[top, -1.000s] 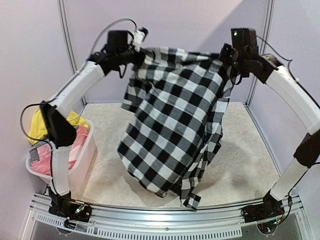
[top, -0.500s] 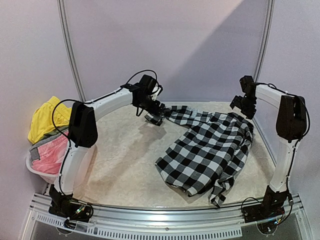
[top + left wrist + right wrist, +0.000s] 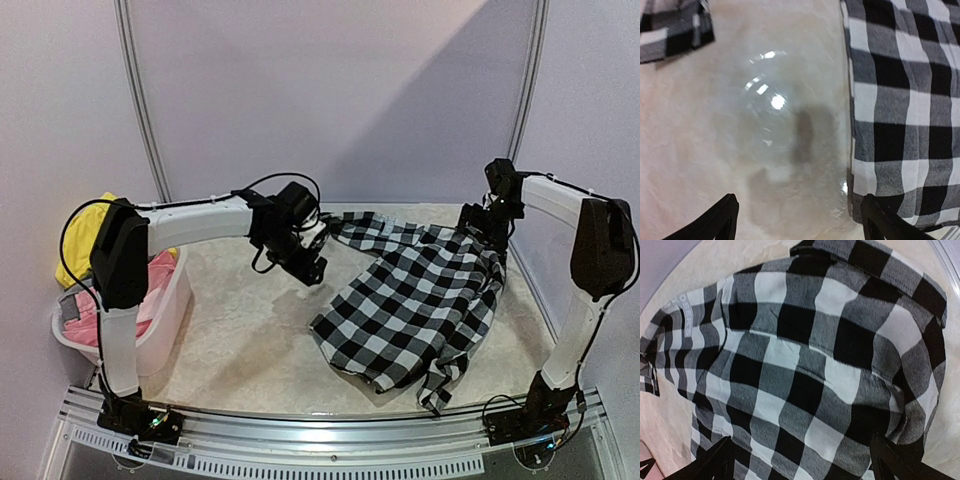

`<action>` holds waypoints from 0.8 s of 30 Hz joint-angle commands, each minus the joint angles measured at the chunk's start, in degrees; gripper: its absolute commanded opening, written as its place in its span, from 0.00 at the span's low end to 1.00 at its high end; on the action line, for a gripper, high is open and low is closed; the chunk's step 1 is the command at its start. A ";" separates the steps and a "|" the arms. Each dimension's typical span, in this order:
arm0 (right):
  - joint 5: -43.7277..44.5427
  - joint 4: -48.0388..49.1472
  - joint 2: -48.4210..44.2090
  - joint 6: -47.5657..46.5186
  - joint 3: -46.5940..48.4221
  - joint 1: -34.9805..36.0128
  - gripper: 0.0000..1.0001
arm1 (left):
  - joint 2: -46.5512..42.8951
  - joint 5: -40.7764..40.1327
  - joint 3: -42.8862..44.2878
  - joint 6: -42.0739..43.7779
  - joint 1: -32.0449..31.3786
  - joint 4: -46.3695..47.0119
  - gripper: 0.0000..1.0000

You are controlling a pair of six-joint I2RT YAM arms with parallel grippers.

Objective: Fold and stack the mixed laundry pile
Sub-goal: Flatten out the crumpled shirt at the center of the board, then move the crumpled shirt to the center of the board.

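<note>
The black-and-white checked shirt (image 3: 420, 290) lies spread and rumpled on the table, right of centre, with one sleeve reaching back left. My left gripper (image 3: 305, 262) hovers open just left of it. In the left wrist view the left gripper (image 3: 799, 210) has bare table between its fingers, and the shirt's edge (image 3: 900, 100) runs beside the right finger. My right gripper (image 3: 490, 225) is open over the shirt's far right corner. In the right wrist view the right gripper (image 3: 801, 447) has only checked cloth (image 3: 805, 355) below it, with white lettering (image 3: 687, 310) on a sleeve.
A white plastic basket (image 3: 165, 320) stands at the left edge, behind the left arm's elbow. It holds a yellow garment (image 3: 78, 255), a pink one (image 3: 160, 272) and a grey one (image 3: 68, 306). Walls enclose the table at the back and both sides.
A second ago both grippers held the shirt stretched high in the air. Both have let go; the shirt has dropped onto the table. The left gripper has drawn back off the sleeve.
</note>
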 commanded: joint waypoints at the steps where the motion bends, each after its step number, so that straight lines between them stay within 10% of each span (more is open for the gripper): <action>1: -2.99 -2.39 -6.12 -3.42 -5.67 0.23 0.94 | 1.14 5.36 -3.18 -3.62 -2.02 0.62 0.85; 14: -3.95 -4.22 -15.89 -2.65 -15.93 0.22 0.94 | 8.89 8.98 -1.74 -4.33 -5.57 -0.92 0.63; 24: -4.32 -5.89 -17.36 -2.22 -16.24 0.23 0.94 | 9.32 10.66 -2.49 -4.34 -6.62 -1.19 0.00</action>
